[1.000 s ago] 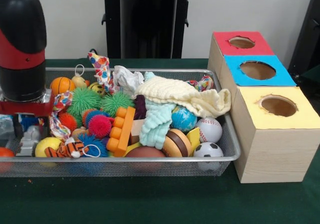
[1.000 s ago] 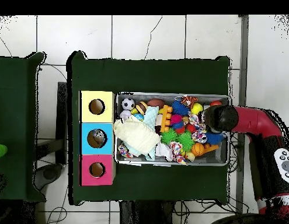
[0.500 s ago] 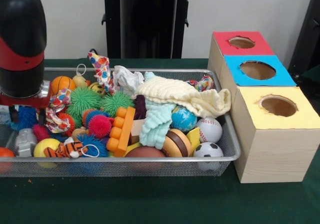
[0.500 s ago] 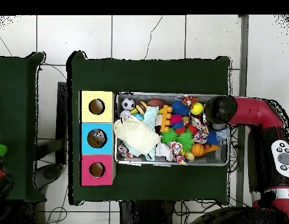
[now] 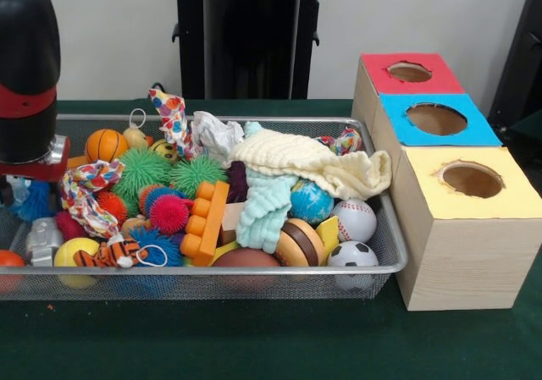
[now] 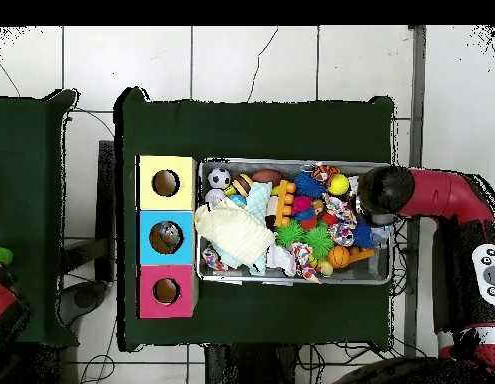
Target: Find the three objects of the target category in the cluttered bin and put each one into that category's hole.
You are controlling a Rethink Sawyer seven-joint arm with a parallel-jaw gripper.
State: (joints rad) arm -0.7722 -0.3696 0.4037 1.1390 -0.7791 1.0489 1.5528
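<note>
Gripper [image 5: 32, 190] detail is hidden under the arm's black and red wrist [image 5: 25, 75], at 9 o'clock in the front view; whether it is open or holding anything cannot be told. A blue spiky ball [image 5: 35, 201] is seen just below it, possibly touching. The wire bin [image 5: 385, 253] is packed: a cream cloth [image 5: 305, 162] is draped over the far right part, hiding what lies beneath. A soccer ball [image 5: 352, 254], baseball [image 5: 356, 219] and basketball [image 5: 105, 145] are visible. At 3 o'clock, three boxes stand in a row, red [image 5: 408, 74], blue [image 5: 436, 119], yellow [image 5: 471, 181]. Overhead, something is dimly seen inside the blue hole [image 6: 166, 236].
</note>
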